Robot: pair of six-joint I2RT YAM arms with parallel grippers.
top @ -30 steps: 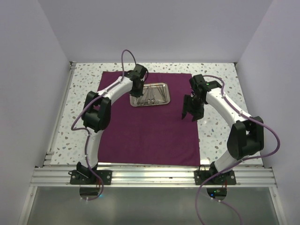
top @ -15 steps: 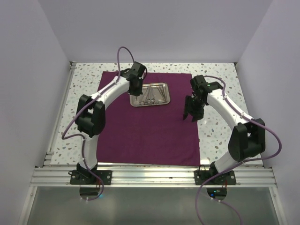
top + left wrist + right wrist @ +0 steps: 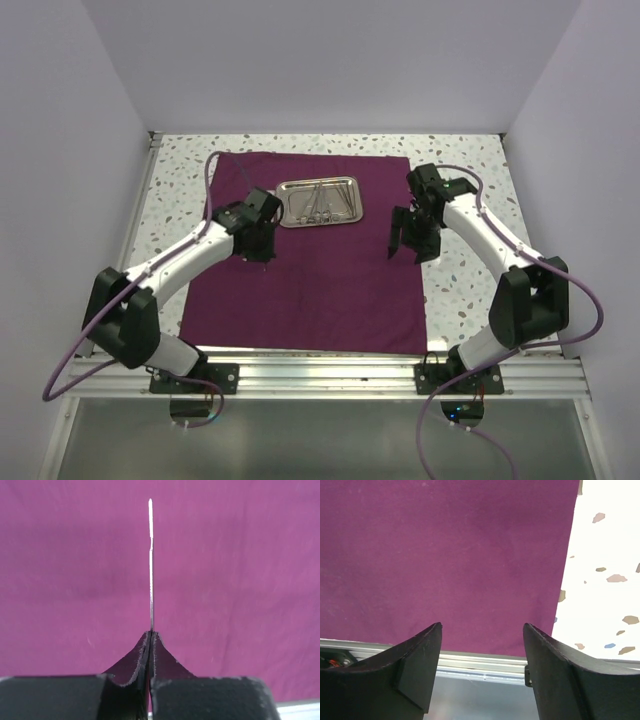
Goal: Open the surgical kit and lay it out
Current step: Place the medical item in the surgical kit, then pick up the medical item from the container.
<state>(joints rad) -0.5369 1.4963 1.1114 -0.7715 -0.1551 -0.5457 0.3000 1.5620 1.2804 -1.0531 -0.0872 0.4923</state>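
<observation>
Surgical kit opened; laying-out judged barely begun.

The maroon cloth wrap [image 3: 310, 290] is spread flat on the desk [image 3: 180, 190], and the steel tray [image 3: 357, 203] is set at its far middle, so the opening is judged done. A cluster of instruments [image 3: 318, 203] lies in the tray, not yet set out. The left tool [image 3: 262, 245], near and to the left of the tray, is clamped on one thin silver instrument [image 3: 150, 570], which is seen edge-on above bare cloth; its kind cannot be told, nor whether it touches the cloth. The right tool [image 3: 405, 243], to the right of the tray over the cloth's right edge, is held with its jaws apart and nothing between them. Placing of the held piece and removal of the rest are judged to be left.
</observation>
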